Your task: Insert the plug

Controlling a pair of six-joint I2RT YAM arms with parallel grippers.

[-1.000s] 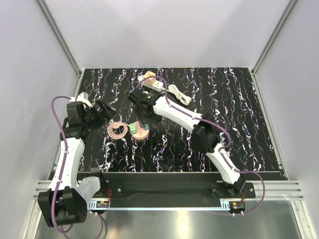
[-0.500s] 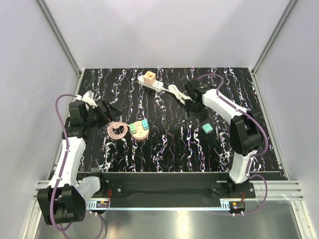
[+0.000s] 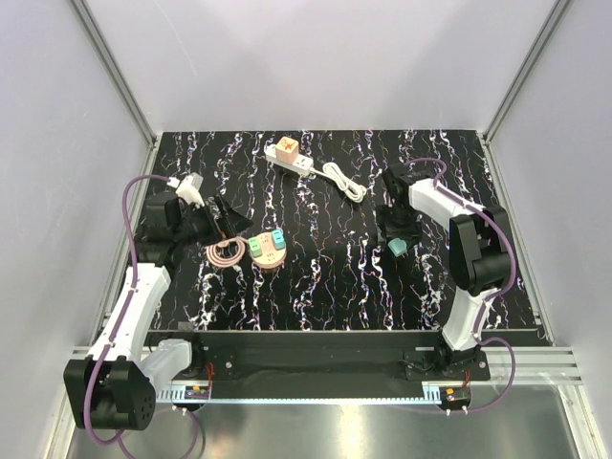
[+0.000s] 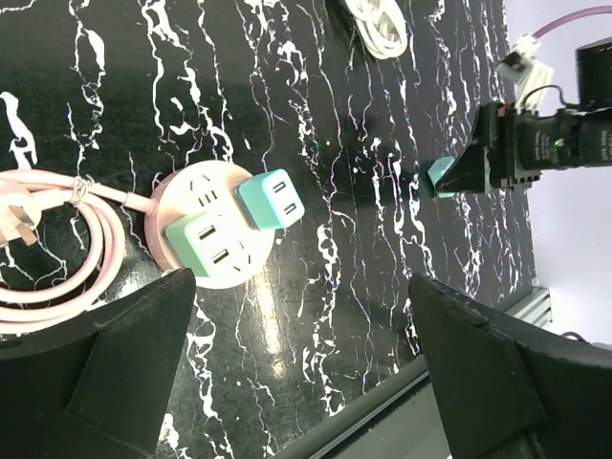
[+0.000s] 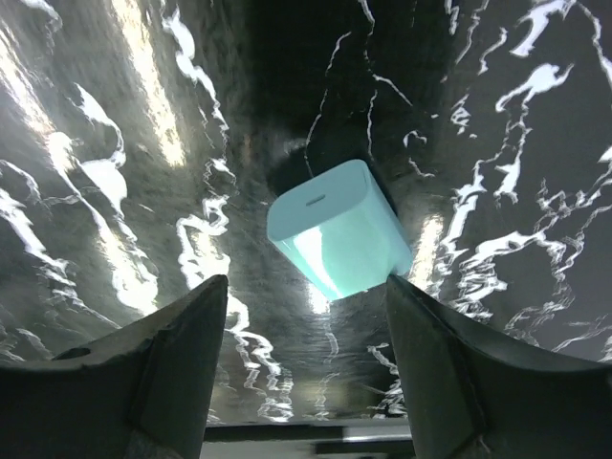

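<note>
A loose teal plug (image 5: 339, 229) lies on the black marbled table (image 3: 325, 287) at the right, also seen from above (image 3: 397, 248). My right gripper (image 5: 306, 287) is open just over it, with a finger on each side and not touching it; from above it sits at the plug (image 3: 397, 232). A round pink socket (image 4: 218, 239) with two teal plugs (image 4: 271, 199) in it stands left of centre (image 3: 268, 251). My left gripper (image 4: 301, 287) is open and empty, just left of the socket (image 3: 218, 215).
A pink coiled cable (image 3: 227, 253) lies left of the round socket. A white power strip (image 3: 292, 161) with an orange plug (image 3: 289, 146) lies at the back, with a white coiled cable (image 3: 344, 180) beside it. Enclosure walls stand close on both sides.
The right arm swung from the round socket to the right side; a teal plug now lies there and the gripper has come down over it. The left gripper moved slightly right.
</note>
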